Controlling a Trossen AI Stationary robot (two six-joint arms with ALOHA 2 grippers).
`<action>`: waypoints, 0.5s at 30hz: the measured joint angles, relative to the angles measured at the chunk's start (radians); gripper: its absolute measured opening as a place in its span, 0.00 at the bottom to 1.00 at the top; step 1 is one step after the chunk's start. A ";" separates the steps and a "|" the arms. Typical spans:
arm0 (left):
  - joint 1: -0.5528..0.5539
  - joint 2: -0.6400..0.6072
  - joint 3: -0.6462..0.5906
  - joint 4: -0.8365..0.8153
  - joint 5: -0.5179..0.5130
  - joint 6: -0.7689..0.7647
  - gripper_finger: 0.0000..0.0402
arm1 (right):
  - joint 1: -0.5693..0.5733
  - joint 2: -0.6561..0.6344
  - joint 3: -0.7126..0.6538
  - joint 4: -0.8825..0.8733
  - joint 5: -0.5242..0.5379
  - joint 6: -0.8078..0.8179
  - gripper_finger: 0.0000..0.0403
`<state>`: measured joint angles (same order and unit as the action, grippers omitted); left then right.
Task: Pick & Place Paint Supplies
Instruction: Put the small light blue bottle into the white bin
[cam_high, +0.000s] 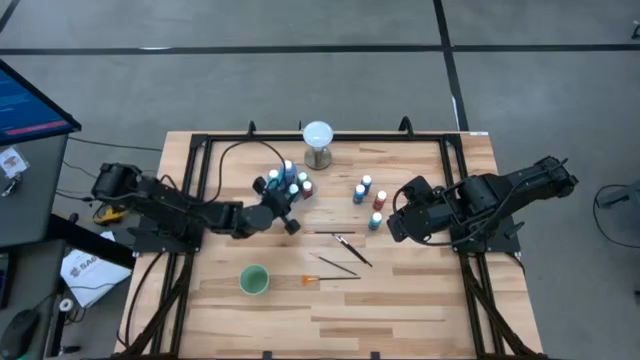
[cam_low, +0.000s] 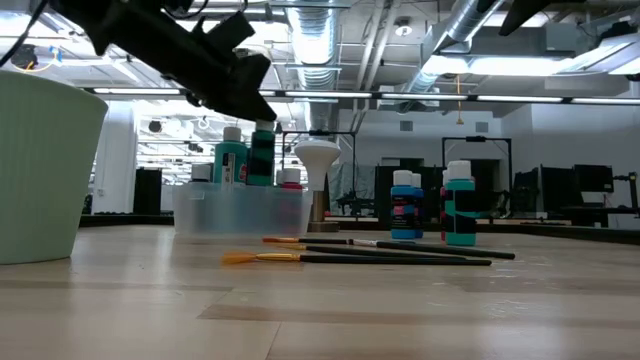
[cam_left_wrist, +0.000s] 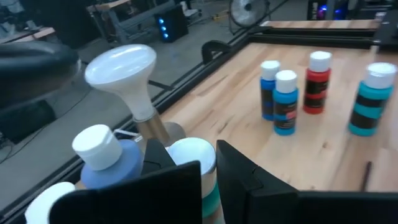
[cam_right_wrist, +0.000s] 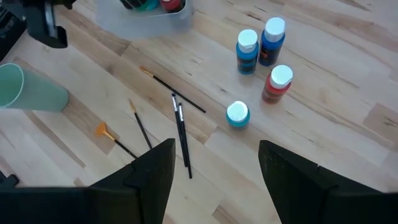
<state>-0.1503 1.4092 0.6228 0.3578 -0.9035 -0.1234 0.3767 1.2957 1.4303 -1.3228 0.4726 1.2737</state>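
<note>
Left gripper (cam_high: 283, 207) hangs over the clear bin (cam_low: 240, 212) near the far edge of the tabletop (cam_high: 420, 300), beside the white globe (cam_high: 317, 134). Its fingers (cam_left_wrist: 180, 180) are shut, holding no bottle; the wrist view shows white caps just beyond them, on bottles already in the bin. Judgement: no bottle is being placed, and opening the fingers is the next step.

Right gripper (cam_high: 398, 222) waits at the right side of the tabletop, fingers (cam_right_wrist: 152, 171) part open, holding nothing.

Supplies still loose:
- Four bottles stand upright in a cluster just beside the right gripper: two blue (cam_high: 362, 189), one red (cam_high: 380, 201), one teal (cam_high: 375, 221). In the right wrist view they lie ahead of the open fingers, the teal one nearest.
- Brushes (cam_high: 345, 250) lie flat mid-tabletop, between the two arms, their long axes roughly along the tabletop's length. The orange-tipped brush (cam_high: 312, 279) lies nearest the green cup (cam_high: 254, 280).

Governing relation: the loose bottles are near the right arm and well apart from the left. The right arm is the better placed to take them. The brushes, lying flat and thin, likely demand a low pinch across the handle.
</note>
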 joint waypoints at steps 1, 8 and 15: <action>0.004 0.001 0.000 0.003 0.001 0.000 0.00 | 0.000 0.000 0.000 0.000 0.000 0.002 0.56; 0.022 0.027 0.001 0.030 0.043 -0.015 0.00 | 0.000 0.000 0.000 0.000 -0.003 0.003 0.56; 0.022 0.104 0.001 0.055 0.077 -0.012 0.00 | 0.000 0.000 0.000 0.000 -0.003 0.003 0.56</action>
<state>-0.1278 1.5133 0.6239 0.4126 -0.8266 -0.1350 0.3767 1.2957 1.4303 -1.3228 0.4694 1.2762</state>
